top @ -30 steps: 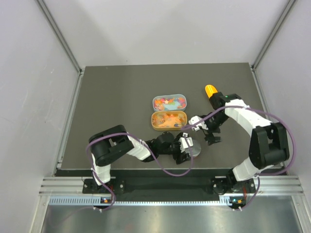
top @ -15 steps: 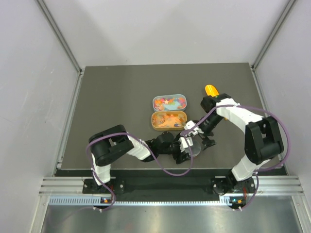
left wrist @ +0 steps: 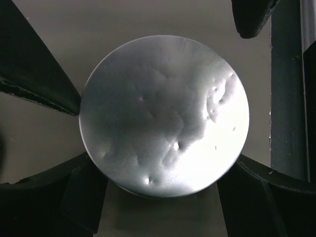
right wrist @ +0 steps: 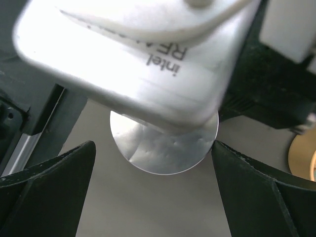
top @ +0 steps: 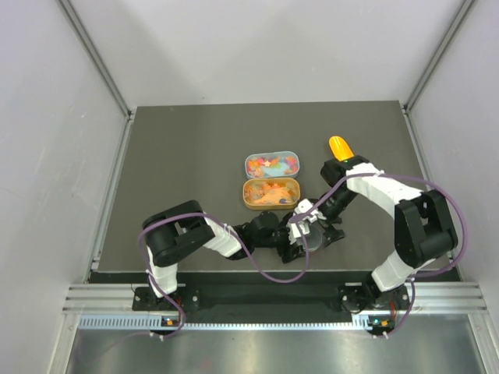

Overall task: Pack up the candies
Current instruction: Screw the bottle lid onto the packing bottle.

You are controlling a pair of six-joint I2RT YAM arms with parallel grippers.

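The candies (top: 271,163) lie in an open blue-rimmed tin; more orange ones fill a gold tin (top: 270,192) just in front of it. A round silver container with a dimpled foil top (left wrist: 165,113) stands near the table's front. My left gripper (left wrist: 165,163) has a finger against each side of it. My right gripper (right wrist: 153,148) reaches in from the opposite side, open. Its fingers (left wrist: 34,69) straddle the same container (right wrist: 163,148), which is partly hidden under the left wrist camera (right wrist: 138,59). In the top view the two grippers (top: 300,238) (top: 317,226) meet over it.
An orange scoop (top: 338,146) lies at the back right behind the right arm. The gold tin's rim (right wrist: 302,158) shows at the right edge of the right wrist view. Grey walls enclose the dark table (top: 187,156) on three sides.
The right arm has swung left and toward the front, bringing its open gripper around the silver container. The left arm and the container have stayed still.
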